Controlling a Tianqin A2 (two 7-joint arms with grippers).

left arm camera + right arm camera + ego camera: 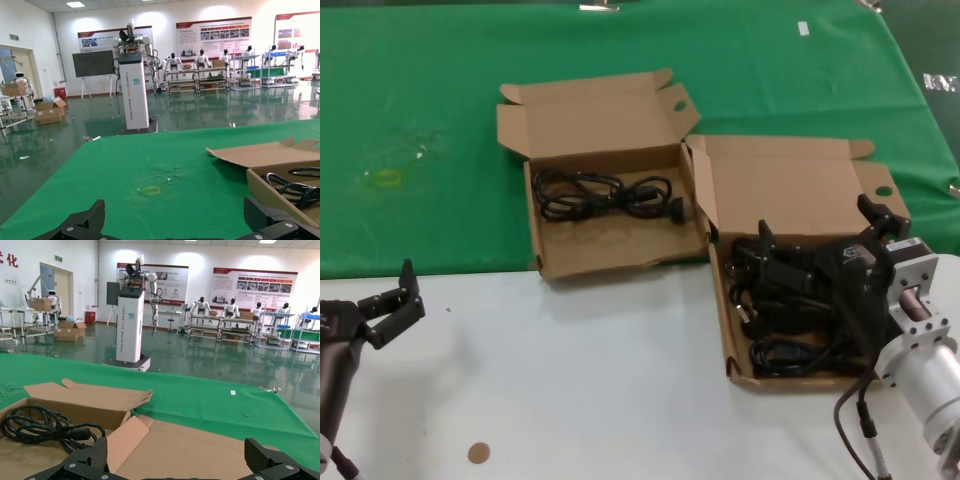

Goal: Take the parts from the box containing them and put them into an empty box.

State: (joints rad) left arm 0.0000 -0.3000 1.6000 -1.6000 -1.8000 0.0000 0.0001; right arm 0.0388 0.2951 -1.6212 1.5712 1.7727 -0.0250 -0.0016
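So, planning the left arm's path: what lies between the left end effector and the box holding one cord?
Head view: only bare white tabletop and green cloth lie between the open left end effector and the box; the stretch holds no objects.

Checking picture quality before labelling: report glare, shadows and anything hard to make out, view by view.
Head view: even light; the black cords merge with the dark right gripper over the right box, so single cords are hard to separate. Left wrist view: ceiling lights glare off the glossy floor; left gripper fingers cut by the edge. Right wrist view: same floor glare.
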